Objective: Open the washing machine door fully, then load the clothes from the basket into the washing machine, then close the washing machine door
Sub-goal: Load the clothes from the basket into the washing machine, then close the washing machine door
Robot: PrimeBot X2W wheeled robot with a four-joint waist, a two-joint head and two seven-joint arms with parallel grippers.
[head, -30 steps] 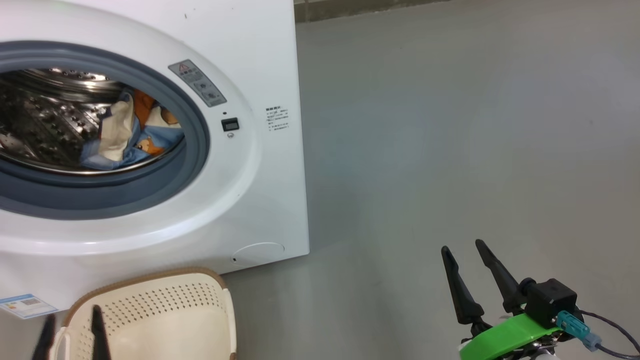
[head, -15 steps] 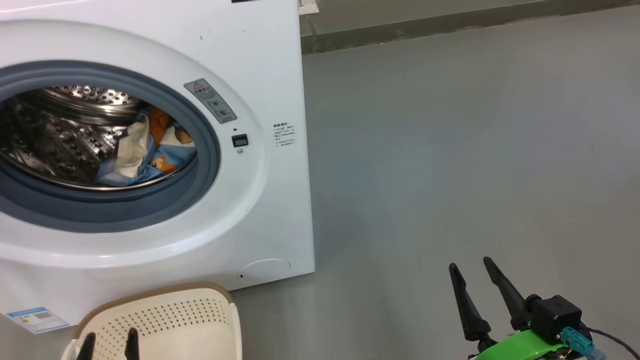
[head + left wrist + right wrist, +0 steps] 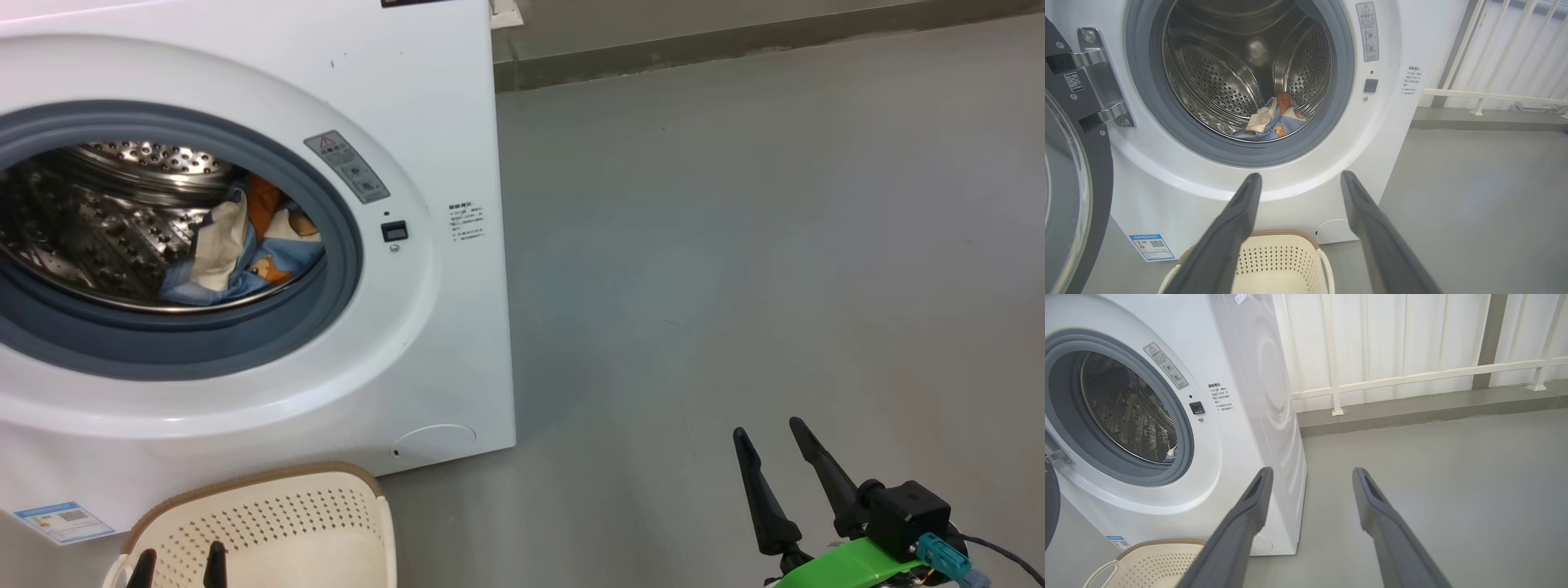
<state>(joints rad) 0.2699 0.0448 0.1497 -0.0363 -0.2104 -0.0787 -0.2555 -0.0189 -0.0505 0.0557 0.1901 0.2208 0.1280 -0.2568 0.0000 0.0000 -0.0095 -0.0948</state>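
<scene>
clothes (image 3: 237, 253) lie in the drum of the washing machine (image 3: 441, 122); what shows of the basket (image 3: 269, 472) looks empty, so loading seems done. door (image 3: 1102, 171) hangs open left of the opening. left gripper (image 3: 1300, 175) and right gripper (image 3: 767, 428) both spread, empty. Closing: left arm pushes the door's outer edge through its arc; keep cloth off the gasket

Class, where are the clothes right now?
Head view, left side: the clothes lie in the drum, low at its right, just behind the gasket.

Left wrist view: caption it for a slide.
Open left tool above the basket, facing the washer, clothes in its drum, door open.
</scene>
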